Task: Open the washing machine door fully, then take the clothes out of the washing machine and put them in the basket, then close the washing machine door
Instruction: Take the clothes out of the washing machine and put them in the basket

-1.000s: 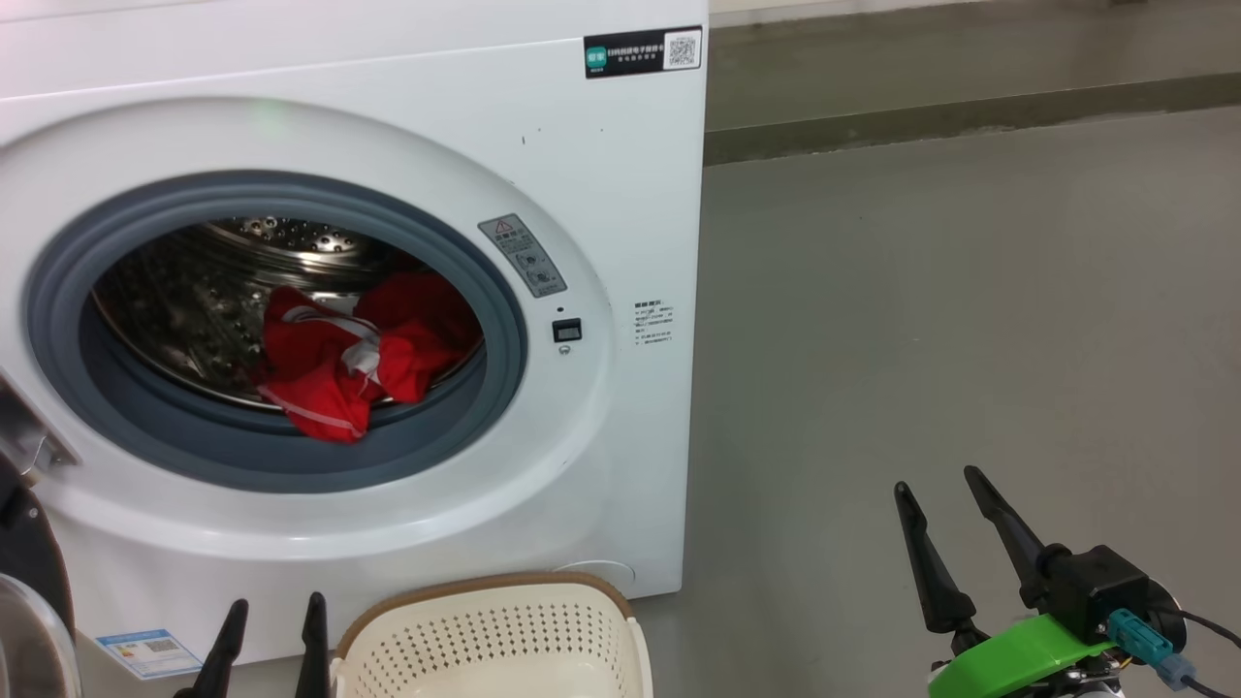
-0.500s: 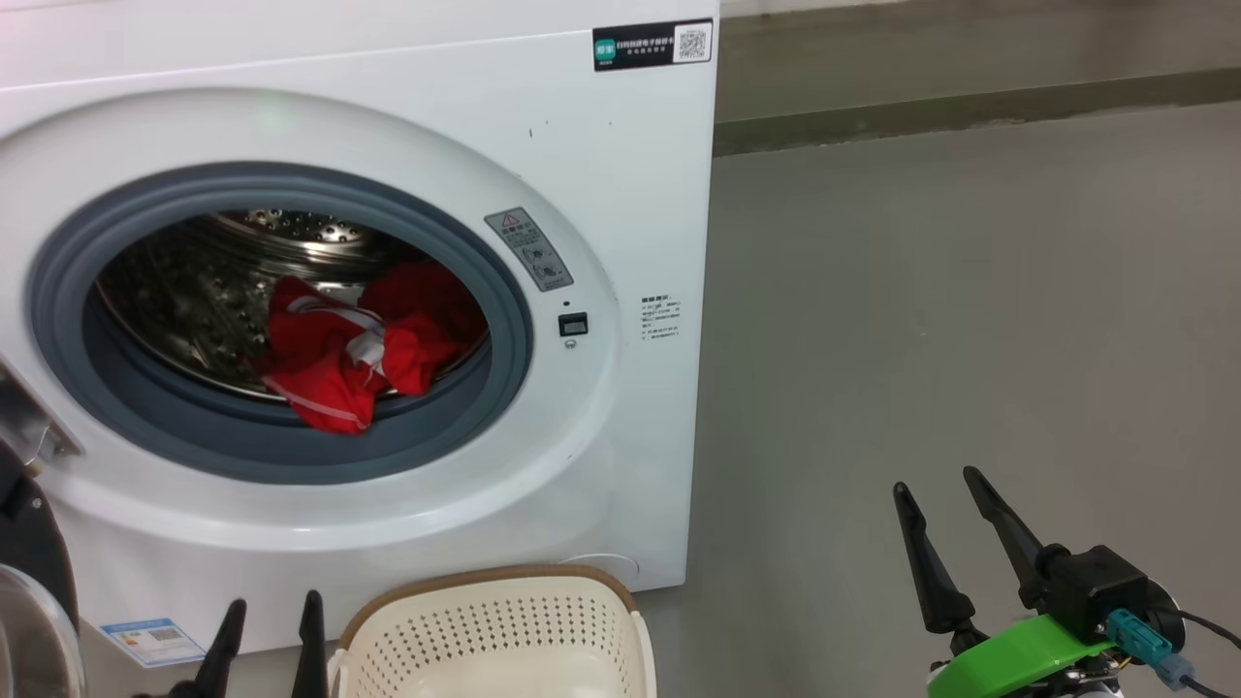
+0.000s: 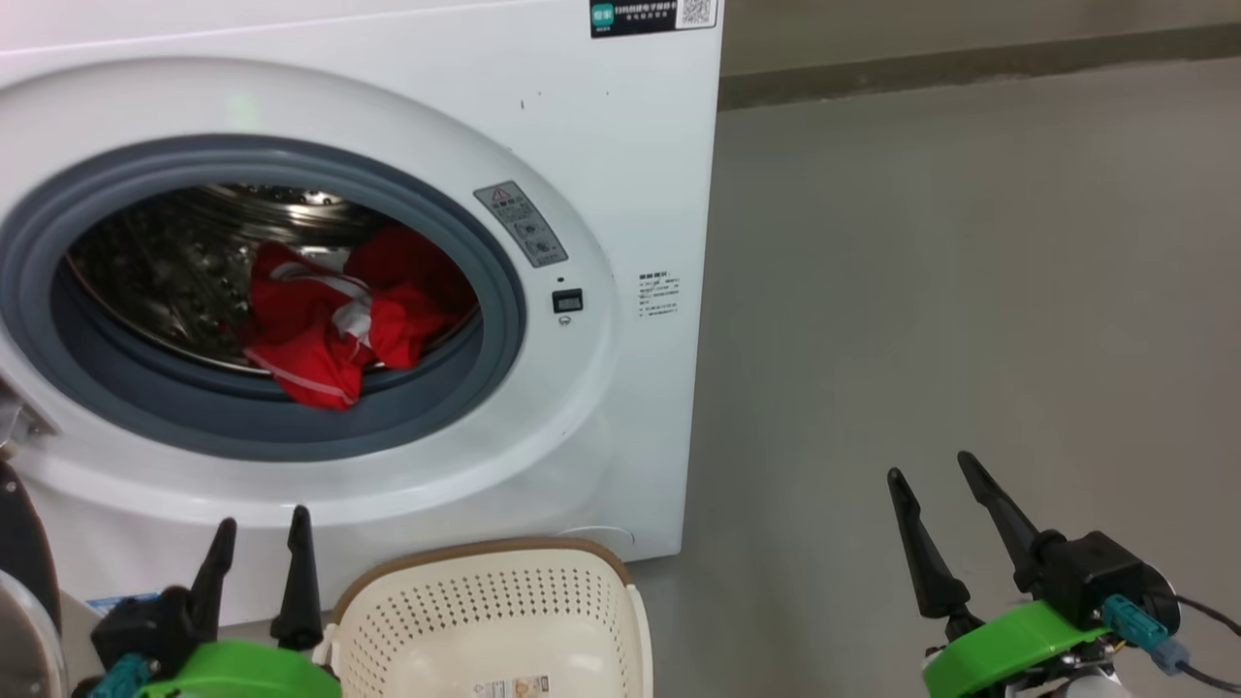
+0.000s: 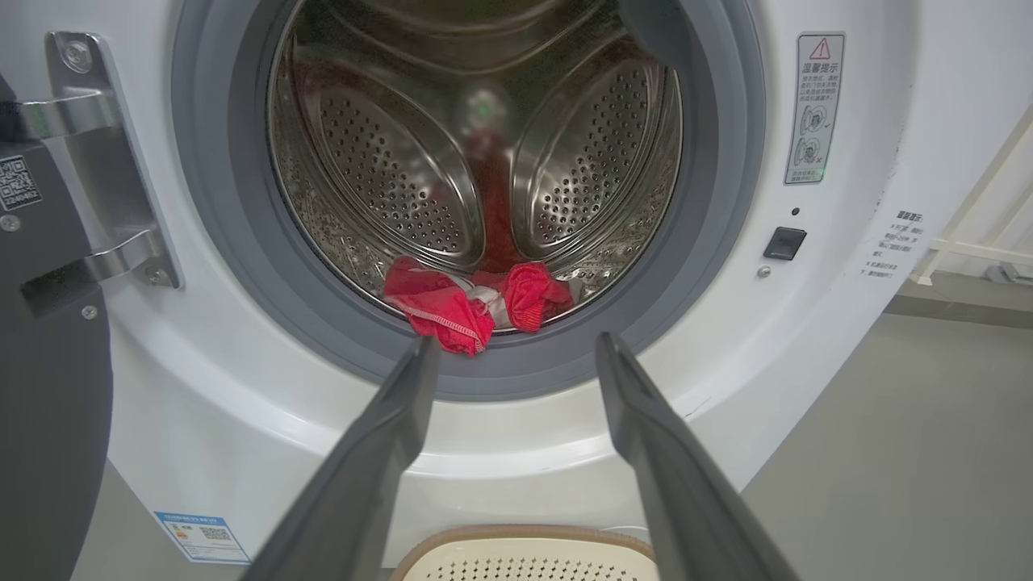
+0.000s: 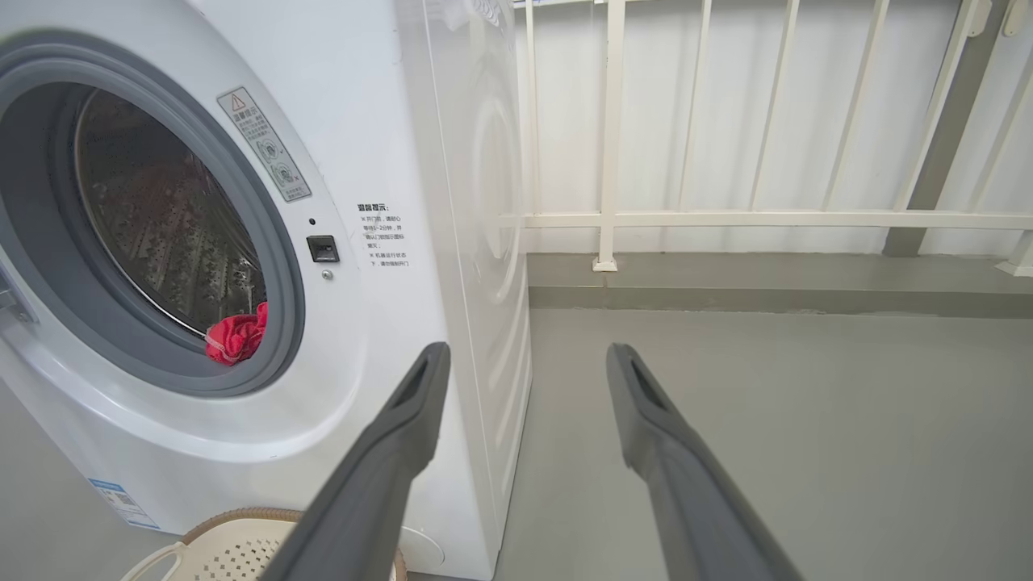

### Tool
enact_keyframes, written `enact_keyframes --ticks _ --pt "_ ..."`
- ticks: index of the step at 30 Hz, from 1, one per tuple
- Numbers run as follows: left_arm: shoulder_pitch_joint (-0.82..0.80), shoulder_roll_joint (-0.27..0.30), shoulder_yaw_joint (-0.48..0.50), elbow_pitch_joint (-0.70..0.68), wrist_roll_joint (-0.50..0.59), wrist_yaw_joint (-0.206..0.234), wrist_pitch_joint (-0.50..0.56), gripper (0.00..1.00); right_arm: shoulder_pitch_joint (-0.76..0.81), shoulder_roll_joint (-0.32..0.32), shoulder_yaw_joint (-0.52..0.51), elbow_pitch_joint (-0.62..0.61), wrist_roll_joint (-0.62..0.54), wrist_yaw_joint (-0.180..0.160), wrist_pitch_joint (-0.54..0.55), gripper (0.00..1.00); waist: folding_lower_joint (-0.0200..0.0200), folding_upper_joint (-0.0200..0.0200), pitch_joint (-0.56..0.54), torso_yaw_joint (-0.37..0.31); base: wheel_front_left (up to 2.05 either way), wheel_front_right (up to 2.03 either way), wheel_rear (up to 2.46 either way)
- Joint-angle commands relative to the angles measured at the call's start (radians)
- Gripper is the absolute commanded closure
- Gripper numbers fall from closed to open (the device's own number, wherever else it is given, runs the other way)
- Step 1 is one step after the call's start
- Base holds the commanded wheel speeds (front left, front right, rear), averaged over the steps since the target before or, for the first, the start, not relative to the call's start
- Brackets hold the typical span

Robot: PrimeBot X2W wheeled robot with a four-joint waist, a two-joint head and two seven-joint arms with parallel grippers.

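My left tool [image 3: 262, 519] gapes empty, aimed at the clothes [image 3: 320, 330] ahead; the basket [image 3: 485, 555] sits beside it for drops. My right tool [image 3: 929, 467] likewise gapes, empty.

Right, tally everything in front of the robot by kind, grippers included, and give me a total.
washing machine: 1
washing machine door, swung open: 1
basket: 1
heap of red clothes in the drum: 1 (separate pieces cannot be told)
grippers: 2, left gripper and right gripper, both open
Total: 6
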Motion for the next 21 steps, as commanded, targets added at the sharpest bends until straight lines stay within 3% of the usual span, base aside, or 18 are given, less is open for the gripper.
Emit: enact_keyframes --ticks 1,21 --pt "-0.059 0.021 0.031 -0.002 -0.007 0.002 -0.005 0.0 -0.053 -0.01 0.031 -0.023 0.005 0.005 -0.006 0.0 0.0 0.0 0.019 -0.001 0.0 0.0 0.0" --pt "-0.467 0.08 0.018 0.246 0.025 0.046 -0.018 0.0 -0.181 -0.03 0.026 -0.057 -0.012 0.005 -0.006 0.0 0.0 0.0 0.285 0.012 0.0 0.0 0.0"
